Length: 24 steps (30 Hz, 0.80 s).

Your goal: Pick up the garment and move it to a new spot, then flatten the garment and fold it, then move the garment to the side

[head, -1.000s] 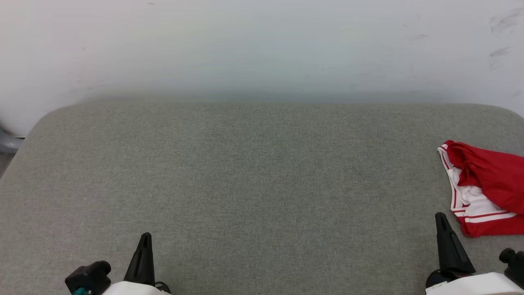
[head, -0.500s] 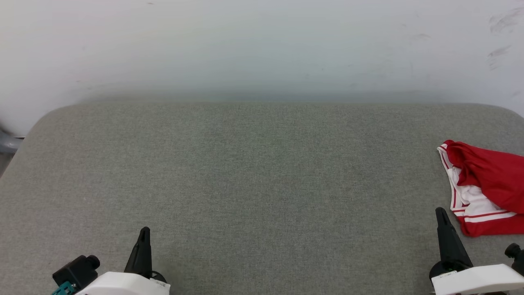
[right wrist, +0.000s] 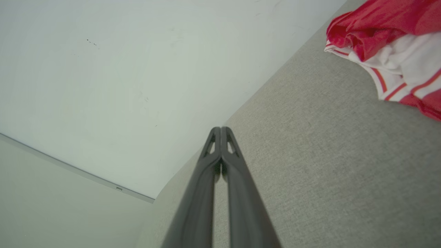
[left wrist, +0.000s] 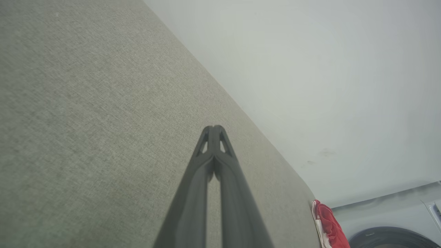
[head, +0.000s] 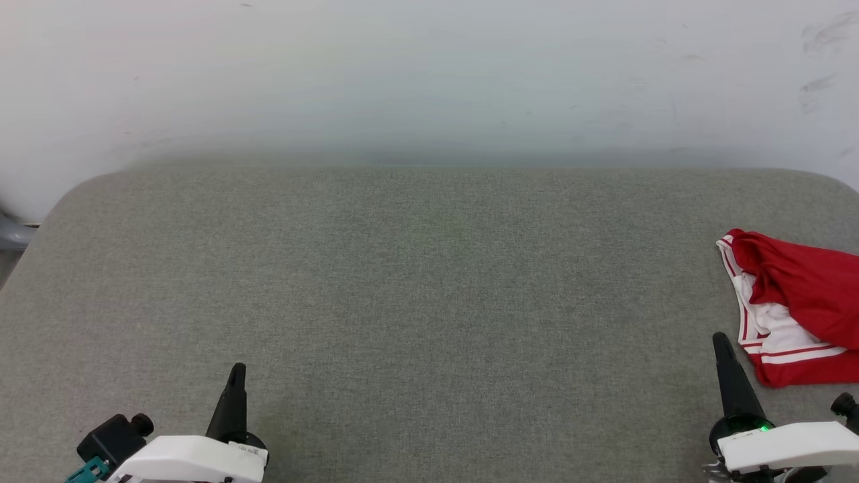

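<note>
The garment [head: 798, 305], red with white sleeve cloth and red-white striped trim, lies crumpled at the far right edge of the grey fabric surface [head: 429, 282]. It also appears in the right wrist view, garment [right wrist: 386, 41], and as a small bunch in the left wrist view, garment [left wrist: 329, 224]. My right gripper [head: 719, 341] is shut and empty, just left of and nearer than the garment, apart from it; its tips meet, right gripper [right wrist: 220, 129]. At the lower left my left gripper [head: 236, 370] is shut and empty, left gripper [left wrist: 213, 127].
A pale wall [head: 429, 74] rises behind the surface's far edge. A washing machine's round door [left wrist: 389, 237] sits beyond the surface's right end. A grey object [head: 10, 235] pokes in at the left edge.
Both arms have shifted slightly: the left gripper moved a little up in the view and its wrist swung left; the right wrist also moved a little up in the view. The garment lies unchanged.
</note>
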Available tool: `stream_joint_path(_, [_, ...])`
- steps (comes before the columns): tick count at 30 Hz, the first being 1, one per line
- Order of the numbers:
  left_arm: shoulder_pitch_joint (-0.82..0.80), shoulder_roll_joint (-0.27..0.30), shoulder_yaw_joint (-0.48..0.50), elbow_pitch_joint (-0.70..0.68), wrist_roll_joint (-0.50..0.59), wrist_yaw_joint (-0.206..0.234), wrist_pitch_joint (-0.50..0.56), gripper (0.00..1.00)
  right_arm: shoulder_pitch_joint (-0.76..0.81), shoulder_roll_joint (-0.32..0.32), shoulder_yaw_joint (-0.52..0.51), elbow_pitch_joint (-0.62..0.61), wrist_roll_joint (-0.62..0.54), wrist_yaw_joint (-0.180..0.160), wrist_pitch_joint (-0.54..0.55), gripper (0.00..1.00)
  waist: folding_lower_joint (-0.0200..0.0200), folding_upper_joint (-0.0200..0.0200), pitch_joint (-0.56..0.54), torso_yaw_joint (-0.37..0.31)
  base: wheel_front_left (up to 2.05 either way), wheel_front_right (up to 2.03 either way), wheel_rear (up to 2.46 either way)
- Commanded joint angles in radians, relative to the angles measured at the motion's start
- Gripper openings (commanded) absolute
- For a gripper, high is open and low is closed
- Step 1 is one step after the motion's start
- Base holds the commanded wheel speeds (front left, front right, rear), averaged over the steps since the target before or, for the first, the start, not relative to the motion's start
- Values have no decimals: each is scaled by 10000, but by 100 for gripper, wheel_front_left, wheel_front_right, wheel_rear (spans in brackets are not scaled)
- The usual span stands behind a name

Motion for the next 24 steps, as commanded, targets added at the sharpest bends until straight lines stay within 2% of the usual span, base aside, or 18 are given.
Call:
stream_joint_path(1, [-297, -8, 46, -50, -327, -83, 76, 0, -298, -88, -10, -36, 337, -1, 65, 0, 0, -1, 1, -1, 0, 0, 0])
stream_joint_path(24, [-736, -57, 323, 308, -2924, -388, 709, 0, -736, -85, -91, 403, 2804, -3, 659, 0, 0, -1, 13, -14, 0, 0, 0])
